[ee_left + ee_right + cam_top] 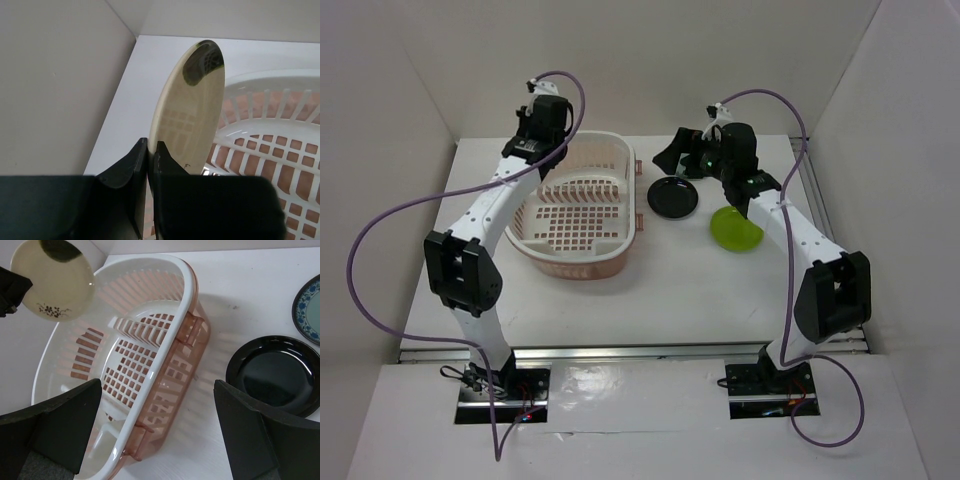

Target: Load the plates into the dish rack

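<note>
- From above: poised with the left hand (pixel 545 115) over the far rim of the dish rack (pixel 620 150). Parked with the right hand (pixel 672 160) over the black plate (pixel 674 198), beside the lime green plate (pixel 735 230) on the tabletop (pixel 700 290).
- At the left wrist: clamped on the lower edge of the cream plate (pixel 192 110), held upright.
- At the right wrist: spread wide, holding nothing. Best to keep the cream plate vertical, line it up between the divider prongs (pixel 145 330), then lower and release.

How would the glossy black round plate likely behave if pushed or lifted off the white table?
Probably stiff: the glossy black round plate keeps a crisp, even rim. Its shiny glaze suggests a pinch could slip. Lying flat on the white table, it would likely slide rather than tip or roll when pushed.
</note>
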Controlling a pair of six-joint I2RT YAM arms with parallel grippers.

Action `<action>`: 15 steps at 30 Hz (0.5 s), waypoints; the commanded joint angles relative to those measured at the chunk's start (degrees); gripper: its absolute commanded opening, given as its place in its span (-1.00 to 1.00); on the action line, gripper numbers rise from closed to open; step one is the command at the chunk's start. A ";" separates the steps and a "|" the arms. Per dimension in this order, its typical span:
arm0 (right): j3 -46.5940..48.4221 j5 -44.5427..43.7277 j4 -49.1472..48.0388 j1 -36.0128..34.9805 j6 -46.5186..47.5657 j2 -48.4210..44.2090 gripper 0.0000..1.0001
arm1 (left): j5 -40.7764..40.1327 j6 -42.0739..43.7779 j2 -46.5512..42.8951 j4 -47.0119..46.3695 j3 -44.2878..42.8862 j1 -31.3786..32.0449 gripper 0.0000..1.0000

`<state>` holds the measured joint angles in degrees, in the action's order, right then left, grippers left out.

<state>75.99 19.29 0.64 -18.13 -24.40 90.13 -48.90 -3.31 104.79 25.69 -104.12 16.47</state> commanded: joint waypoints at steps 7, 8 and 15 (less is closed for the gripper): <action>3.99 3.91 -1.35 -0.15 -0.03 2.33 1.00 | 2.23 5.86 -3.72 -12.16 8.04 0.76 -1.00; 3.99 3.91 -1.35 -0.15 -0.03 2.33 1.00 | 2.23 5.86 -3.72 -13.03 8.57 0.76 -1.00; 5.23 6.02 -1.88 -0.15 -0.56 4.17 1.00 | 5.22 5.86 -5.39 -15.23 12.62 -0.47 -1.00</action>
<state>78.13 23.53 0.43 -18.13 -24.62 93.97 -44.66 1.56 103.39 15.84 -92.09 16.64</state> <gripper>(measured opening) 0.999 0.179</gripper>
